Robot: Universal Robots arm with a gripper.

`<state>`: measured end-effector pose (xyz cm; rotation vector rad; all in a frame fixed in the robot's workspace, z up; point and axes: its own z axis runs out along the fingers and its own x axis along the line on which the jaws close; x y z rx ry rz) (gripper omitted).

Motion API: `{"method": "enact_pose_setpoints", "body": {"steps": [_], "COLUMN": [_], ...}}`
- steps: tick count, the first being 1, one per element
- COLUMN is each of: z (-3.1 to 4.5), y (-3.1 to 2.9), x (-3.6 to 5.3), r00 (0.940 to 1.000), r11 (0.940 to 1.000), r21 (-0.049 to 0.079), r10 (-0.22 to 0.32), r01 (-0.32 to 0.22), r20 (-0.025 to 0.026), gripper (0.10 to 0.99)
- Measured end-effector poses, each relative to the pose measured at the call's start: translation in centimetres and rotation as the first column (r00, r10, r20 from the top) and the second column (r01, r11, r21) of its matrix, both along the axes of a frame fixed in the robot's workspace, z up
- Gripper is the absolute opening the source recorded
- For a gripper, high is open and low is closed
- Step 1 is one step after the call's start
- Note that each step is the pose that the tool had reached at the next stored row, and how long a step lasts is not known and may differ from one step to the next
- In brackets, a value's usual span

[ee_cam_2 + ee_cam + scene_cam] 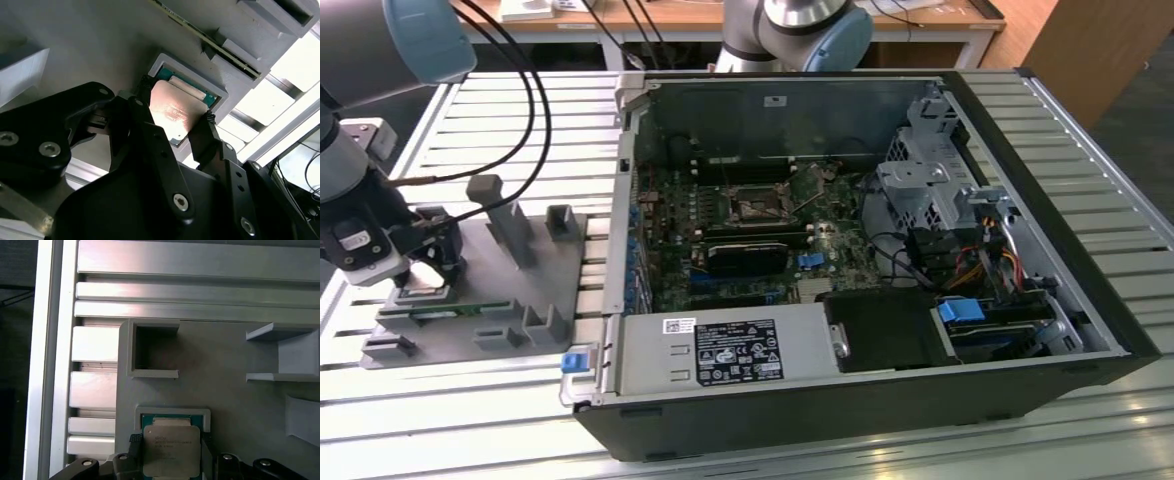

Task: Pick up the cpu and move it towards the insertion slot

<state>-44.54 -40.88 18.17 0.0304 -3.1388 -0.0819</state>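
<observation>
Claw (427,272) down at the grey fixture (500,265), clenched on the cpu (171,450) by two opposite edges. Cpu sits at its pocket (172,413), barely clear of it, if at all. Slot (758,208) lies well apart, inside the open case (854,405). Hold looks thin: a corner snagging the pocket could tilt the cpu, and it might slip out on the carry.

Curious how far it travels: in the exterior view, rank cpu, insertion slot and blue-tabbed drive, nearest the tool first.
1. cpu, held in the tool, over the grey fixture.
2. insertion slot, middle of the motherboard.
3. blue-tabbed drive, toward the exterior view's right.
</observation>
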Motion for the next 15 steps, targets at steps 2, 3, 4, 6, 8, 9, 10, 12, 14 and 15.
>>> {"method": "enact_pose_setpoints", "body": {"steps": [2, 3, 4, 6, 8, 9, 10, 12, 14, 15], "z": [0.17, 0.3, 0.47, 0.72, 0.95, 1.04, 1.1, 1.18, 1.34, 1.43], "y": [0.0, 0.0, 0.0, 0.0, 0.0, 0.0, -0.01, 0.0, 0.0, 0.0], "x": [0.0, 0.0, 0.0, 0.0, 0.0, 0.0, 0.01, 0.0, 0.0, 0.0], "r00": [1.0, 1.0, 1.0, 1.0, 1.0, 1.0, 1.0, 1.0, 1.0, 1.0], "r11": [1.0, 1.0, 1.0, 1.0, 1.0, 1.0, 1.0, 1.0, 1.0, 1.0], "r21": [0.0, 0.0, 0.0, 0.0, 0.001, 0.002, 0.005, 0.005, 0.005, 0.005], "r10": [0.0, 0.0, 0.0, 0.0, 0.0, 0.0, 0.0, 0.0, 0.0, 0.0], "r01": [0.0, 0.0, 0.0, 0.0, 0.0, 0.0, 0.0, 0.0, 0.0, 0.0], "r20": [-0.0001, 0.0, 0.0, -0.0001, -0.0001, 0.0, 0.0, 0.0, 0.0, 0.0], "gripper": [0.545, 0.545, 0.545, 0.545, 0.545, 0.545, 0.545, 0.545, 0.545, 0.545]}}
